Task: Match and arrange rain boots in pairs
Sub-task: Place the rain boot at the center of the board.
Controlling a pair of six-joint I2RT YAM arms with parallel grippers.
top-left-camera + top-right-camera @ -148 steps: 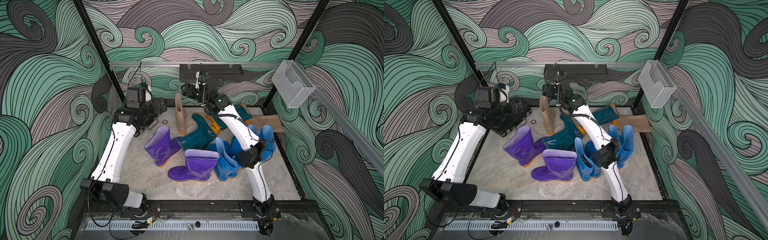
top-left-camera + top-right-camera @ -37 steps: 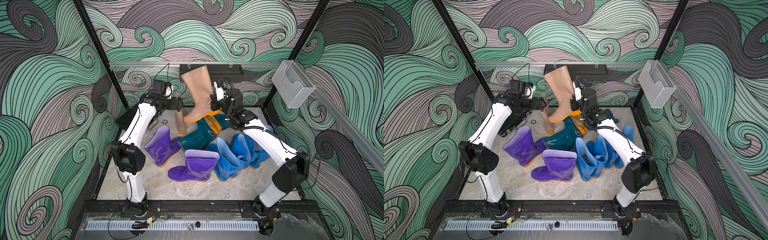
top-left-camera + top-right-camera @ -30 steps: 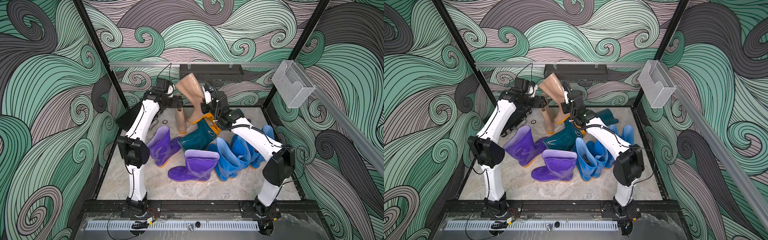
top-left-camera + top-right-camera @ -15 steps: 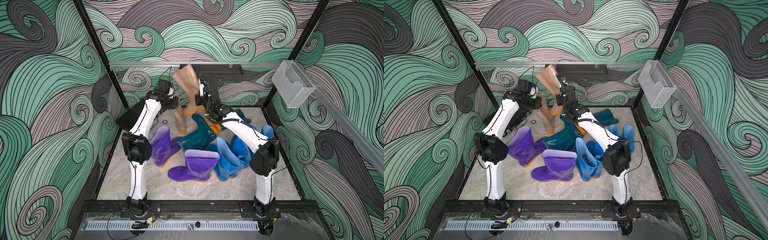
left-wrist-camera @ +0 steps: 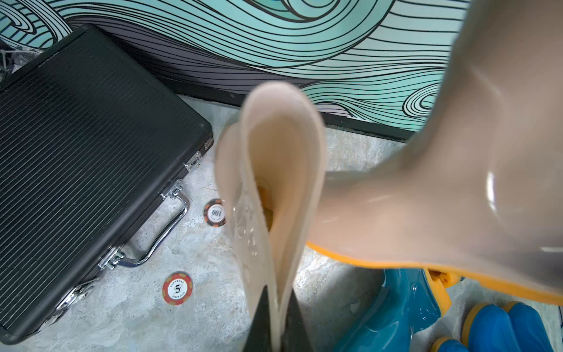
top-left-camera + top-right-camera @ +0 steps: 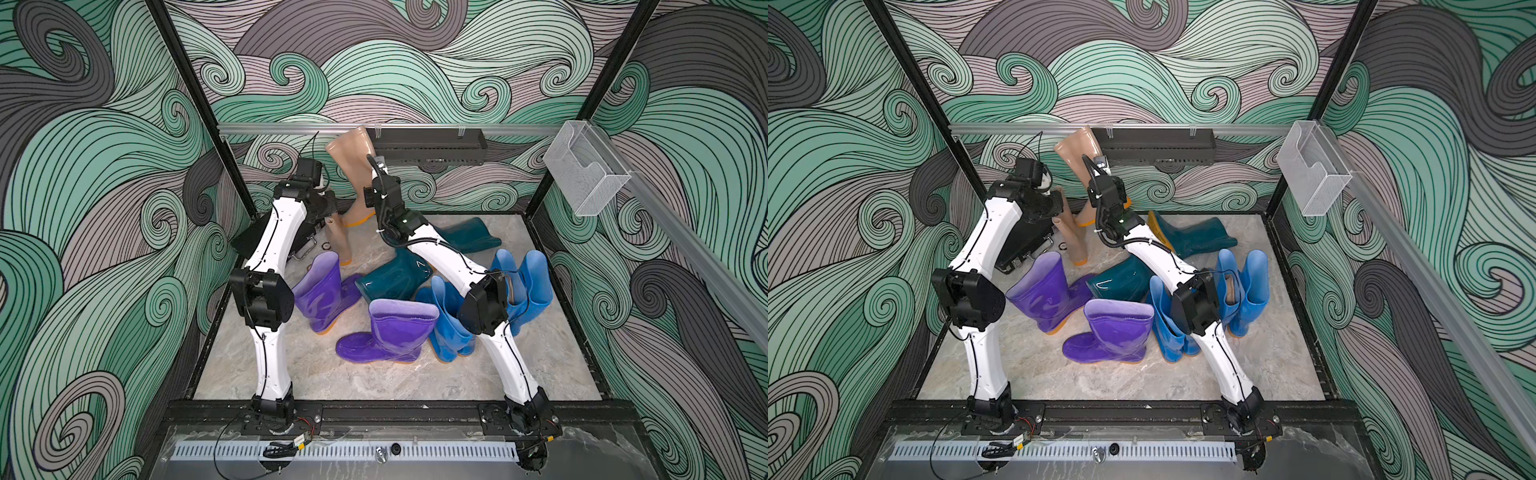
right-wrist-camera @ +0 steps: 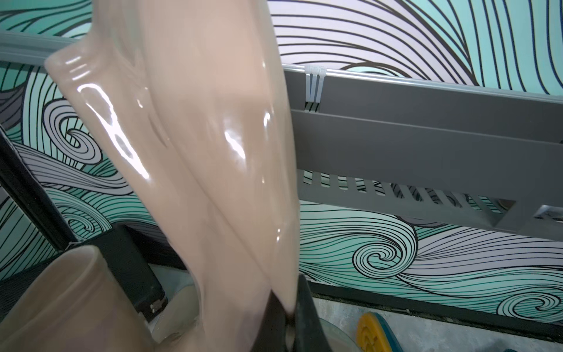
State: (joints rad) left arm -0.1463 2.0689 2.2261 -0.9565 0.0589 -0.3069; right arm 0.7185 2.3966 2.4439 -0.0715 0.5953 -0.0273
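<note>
Tabletop [image 6: 332, 382], read as a clock with 12 at the far wall.

- Left gripper [image 5: 275, 323]: jaws shut narrow on the top rim of the standing beige boot [image 6: 338, 241], pinching the shaft wall flat. The boot stands upright, sole down, at about 11 o'clock.
- Right gripper [image 7: 289, 320]: jaws closed on a fold of rubber low on the lifted beige boot [image 6: 351, 166]. This boot is at 12 o'clock, just behind its mate, orange sole lowest and shaft leaning toward 11. Whether the two beige boots touch cannot be told.
- Purple boots: one tilted at 9 o'clock [image 6: 320, 291], one upright near centre [image 6: 390, 336].
- Teal boots: one lying at 1 o'clock [image 6: 469, 237], one lying on its side just past centre [image 6: 395, 278], partly under the right arm.
- Blue boots [image 6: 519, 286]: clustered upright at 3 o'clock, beside the right arm's elbow.
- Black case [image 5: 91, 152]: flat at 10 o'clock, metal handle facing the standing beige boot. Two poker chips [image 5: 177, 288] lie on the tabletop between them.
</note>
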